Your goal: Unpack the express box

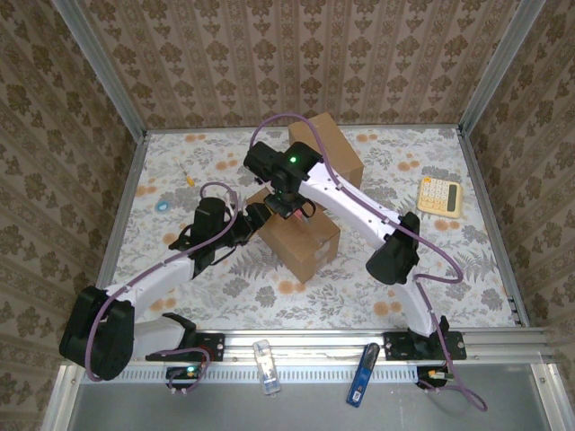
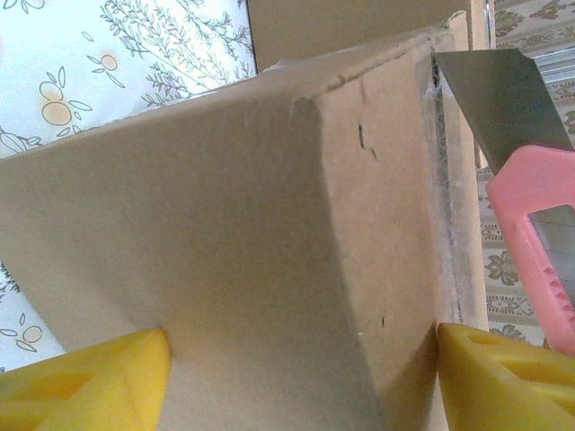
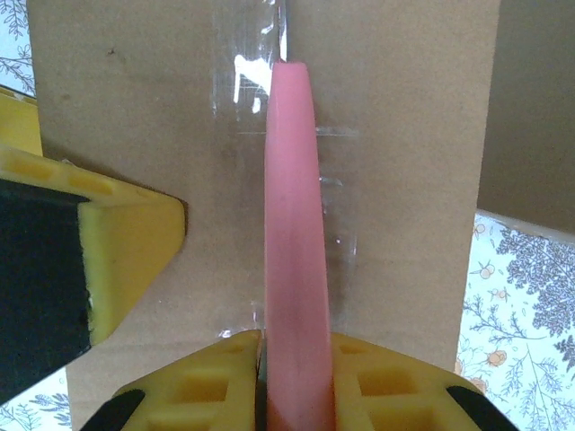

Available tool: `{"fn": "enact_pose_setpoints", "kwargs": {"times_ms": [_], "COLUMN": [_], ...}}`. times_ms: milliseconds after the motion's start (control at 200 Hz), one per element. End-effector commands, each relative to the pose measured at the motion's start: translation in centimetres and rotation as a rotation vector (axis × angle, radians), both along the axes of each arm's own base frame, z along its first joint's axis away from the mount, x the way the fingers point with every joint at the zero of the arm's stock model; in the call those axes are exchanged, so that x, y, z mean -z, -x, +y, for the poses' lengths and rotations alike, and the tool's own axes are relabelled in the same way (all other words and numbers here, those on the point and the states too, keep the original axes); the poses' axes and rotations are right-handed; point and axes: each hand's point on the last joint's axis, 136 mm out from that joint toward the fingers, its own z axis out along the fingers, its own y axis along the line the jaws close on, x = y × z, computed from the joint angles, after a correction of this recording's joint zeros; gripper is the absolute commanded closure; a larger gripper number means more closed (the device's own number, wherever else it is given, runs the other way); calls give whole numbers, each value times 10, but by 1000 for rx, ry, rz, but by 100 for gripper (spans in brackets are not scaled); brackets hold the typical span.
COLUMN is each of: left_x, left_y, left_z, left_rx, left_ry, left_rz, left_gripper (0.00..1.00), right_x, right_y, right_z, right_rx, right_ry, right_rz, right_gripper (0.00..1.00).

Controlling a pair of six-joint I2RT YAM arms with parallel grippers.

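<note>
Presently: flowered table (image 1: 180,162); express box (image 1: 301,238), mid-table, taped seam upward. My left gripper (image 2: 296,377), spread wide, presses both sides of the box. My right gripper (image 3: 296,386), narrow, pinches a pink knife (image 3: 292,224), whose blade (image 2: 503,99) sits at the box's taped edge.

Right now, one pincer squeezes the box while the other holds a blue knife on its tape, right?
Not quite: the knife is pink, not blue, as the right wrist view shows. The left pincer does squeeze the box while the right pincer holds that knife on the tape.
</note>
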Motion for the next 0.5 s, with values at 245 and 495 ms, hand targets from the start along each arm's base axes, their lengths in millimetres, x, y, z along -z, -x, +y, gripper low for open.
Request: {"fn": "enact_pose_setpoints", "kwargs": {"times_ms": [245, 495], "left_x": [20, 20], "left_y": [13, 13], "left_z": [3, 3], "left_rx": [0, -5], "left_ry": [-31, -32], "left_rz": [86, 85], "left_gripper": [25, 25], "right_x": [2, 4], "right_y": [-1, 0], "right_z": [4, -4], "right_rx": [22, 36], "right_ry": [6, 47], "right_rz": [-9, -9], "right_gripper": [100, 100]}}
